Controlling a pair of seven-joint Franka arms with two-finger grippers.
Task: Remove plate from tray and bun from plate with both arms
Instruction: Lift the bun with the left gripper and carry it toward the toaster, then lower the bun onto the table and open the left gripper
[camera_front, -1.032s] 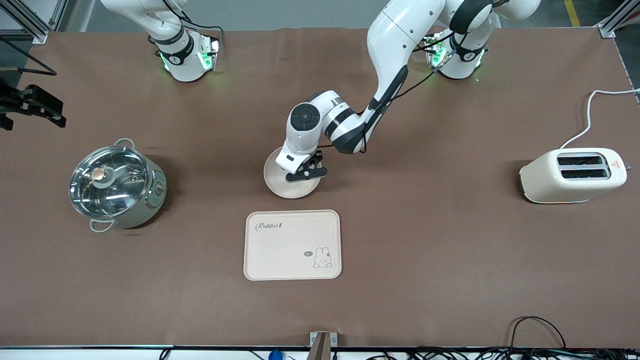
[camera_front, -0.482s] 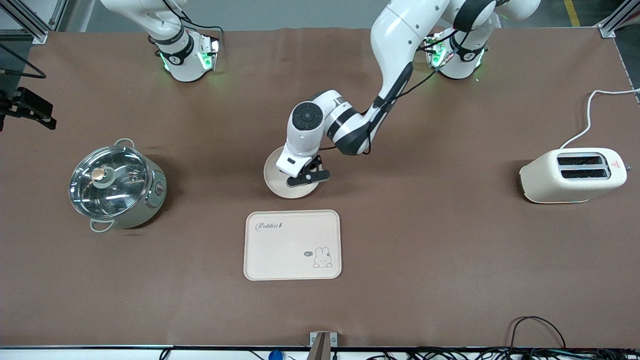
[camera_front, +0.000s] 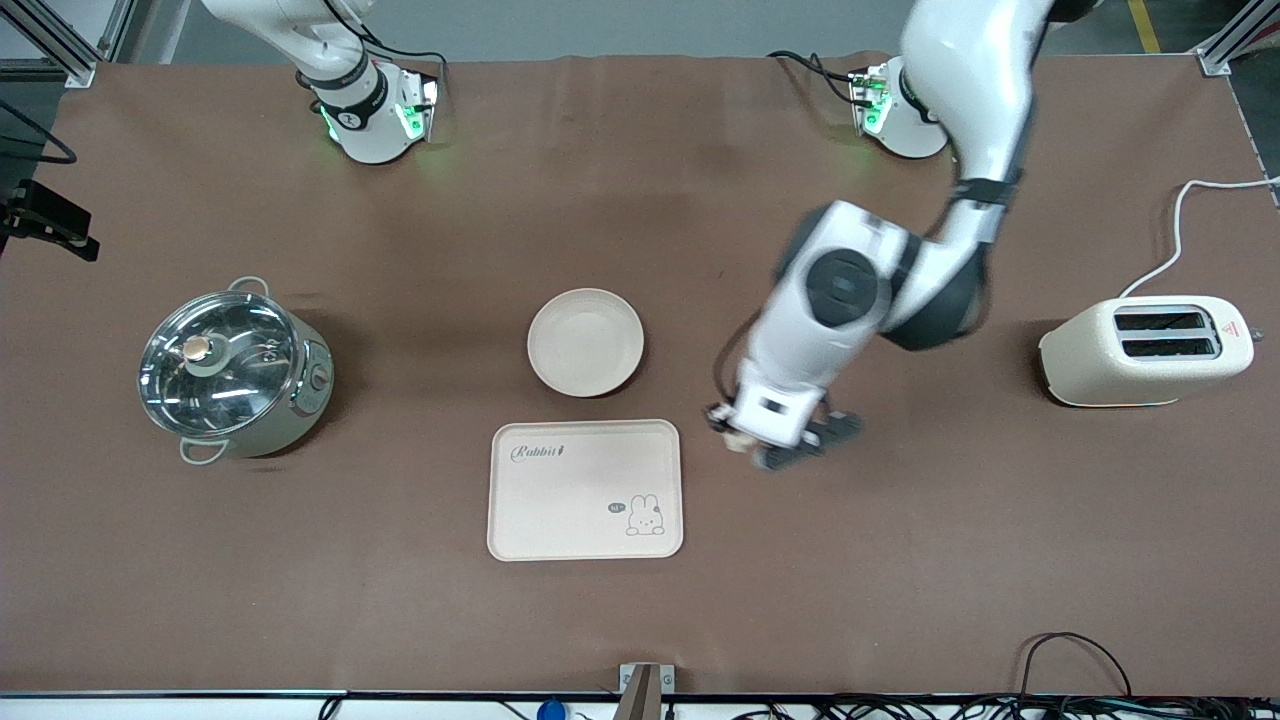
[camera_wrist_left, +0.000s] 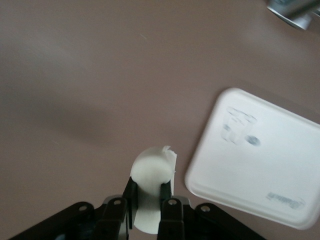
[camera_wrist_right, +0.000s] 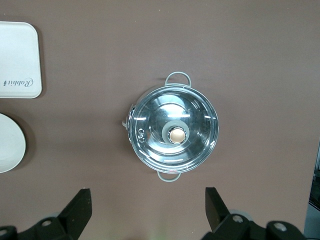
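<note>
You are looking at a robotics lab bench dressed up as a kitchen. Two white arms (camera_front: 930, 200) stand bolted to a table (camera_front: 400, 600) covered in brown cloth, their bases lit green. Around the cream tray (camera_front: 585, 490) you see kitchen props: a lidded steel pot (camera_front: 232, 370) toward the right arm's end, a cream toaster (camera_front: 1148, 352) toward the left arm's end. Loose cables (camera_front: 1070, 690) trail along the table edge nearer the camera than the tray, and aluminium framing (camera_front: 60, 45) shows at the corners.

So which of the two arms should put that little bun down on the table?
The left. Its left gripper is already shut on the bun, over the table beside the tray. The right gripper hangs open above the pot.
</note>
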